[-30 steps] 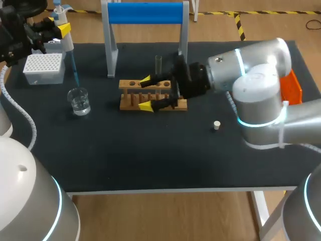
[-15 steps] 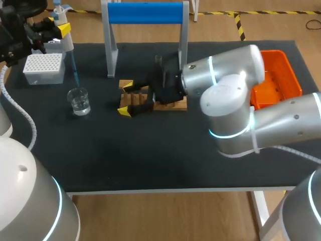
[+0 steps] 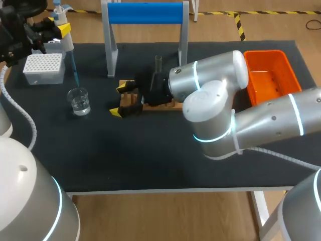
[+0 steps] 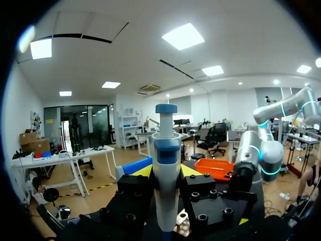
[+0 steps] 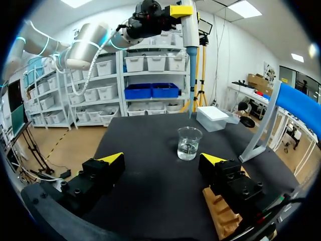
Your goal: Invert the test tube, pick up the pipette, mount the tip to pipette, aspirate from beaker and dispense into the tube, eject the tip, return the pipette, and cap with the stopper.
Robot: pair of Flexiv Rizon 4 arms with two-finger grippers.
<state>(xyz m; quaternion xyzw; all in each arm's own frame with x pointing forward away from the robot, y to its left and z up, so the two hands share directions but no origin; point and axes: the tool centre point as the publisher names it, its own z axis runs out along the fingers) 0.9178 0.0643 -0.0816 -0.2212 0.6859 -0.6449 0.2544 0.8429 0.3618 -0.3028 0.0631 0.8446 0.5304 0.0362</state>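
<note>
Head view: the right gripper (image 3: 121,99) hangs over the nine-o'clock end of the wooden rack (image 3: 132,99), its fingers spread wide and grasping nothing. The beaker (image 3: 79,101) stands at its nine o'clock, and the test tube (image 3: 158,64) stands upright at its one o'clock. Toward the table's ten o'clock, the left gripper (image 3: 55,31) is clenched on the pipette (image 3: 66,44), just beside the tip box (image 3: 44,68).

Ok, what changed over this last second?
The right gripper, open and empty, swept left along the wooden rack toward the beaker. Its arm now hides the stopper and uncovers the orange bin. The left gripper, shut on the pipette, the beaker and the tip box stayed put.
</note>
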